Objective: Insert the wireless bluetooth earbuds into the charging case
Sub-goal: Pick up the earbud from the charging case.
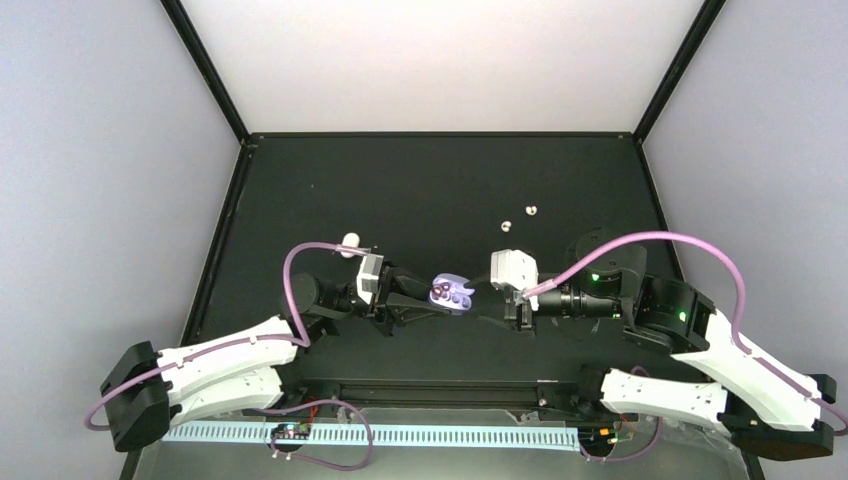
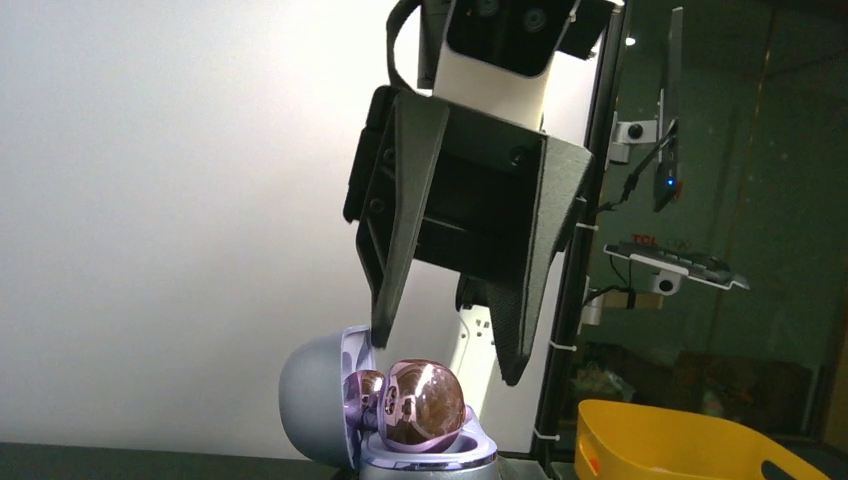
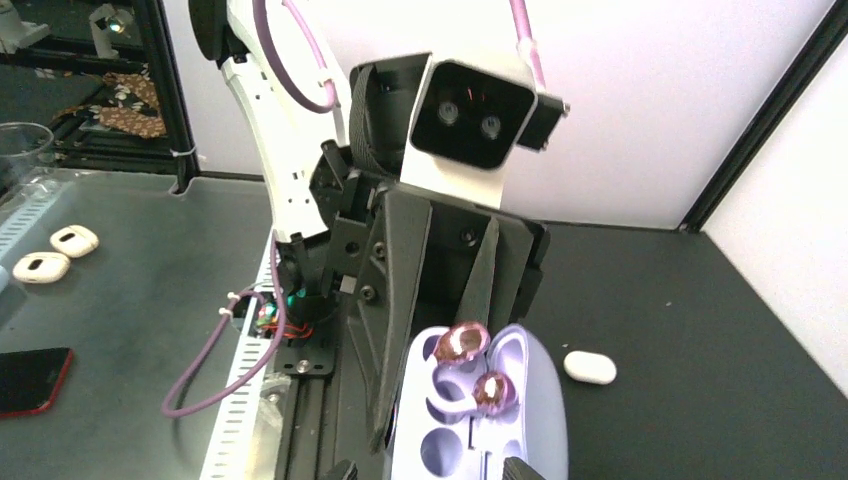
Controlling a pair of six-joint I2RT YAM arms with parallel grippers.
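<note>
Purple charging case [image 1: 450,293] pinched by left fingers [image 3: 400,280], mid-tabletop [image 1: 400,180]. Two purple earbuds [image 3: 495,390] perched in wells, judged not fully seated. Right fingers [image 2: 400,220] spread, empty, hovering above. Next: buds to be pressed home squarely.

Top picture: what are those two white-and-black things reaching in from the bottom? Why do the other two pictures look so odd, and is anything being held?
Those are two robot arms, each ending in a two-finger gripper. The top picture comes from a fixed camera above them. The other two come from small cameras on the wrists, so each mostly shows the opposite arm's gripper. The left gripper is shut on an open lavender charging case with two purple earbuds on it; whether they are fully seated is hard to tell. The right gripper hangs over it, fingers apart, holding nothing. On the black table lie two white earbuds and a white case.
</note>
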